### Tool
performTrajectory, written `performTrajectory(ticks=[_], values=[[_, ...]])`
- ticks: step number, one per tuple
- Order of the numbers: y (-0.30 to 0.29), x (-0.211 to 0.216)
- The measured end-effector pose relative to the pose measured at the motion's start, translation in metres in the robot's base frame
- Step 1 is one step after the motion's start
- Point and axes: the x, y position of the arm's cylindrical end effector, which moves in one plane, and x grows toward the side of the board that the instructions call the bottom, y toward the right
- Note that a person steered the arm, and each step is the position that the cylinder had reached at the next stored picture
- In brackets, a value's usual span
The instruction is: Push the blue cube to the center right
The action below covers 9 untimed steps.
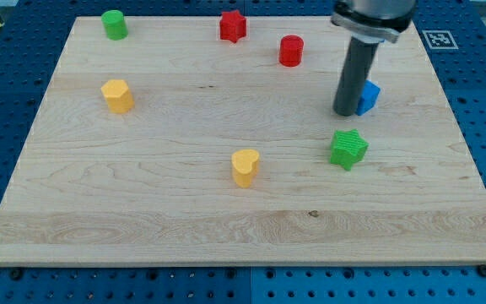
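Observation:
The blue cube (369, 96) sits at the board's upper right, partly hidden behind my rod. My tip (345, 111) rests on the board, touching or nearly touching the cube's left side. A green star (348, 149) lies just below the tip and the cube.
A red cylinder (290, 51) and a red star (233, 26) lie near the view's top. A green cylinder (114, 24) is at the top left. A yellow block (117, 95) is at the left, a yellow heart (245, 167) at the centre. The board's right edge (462, 127) is near the cube.

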Motion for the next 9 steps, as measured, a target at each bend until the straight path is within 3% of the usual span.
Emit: performTrajectory(ticks=[1,4,6,9], values=[[0.034,0.0],[-0.001,-0.05],[0.006,-0.075],[0.07,-0.039]])
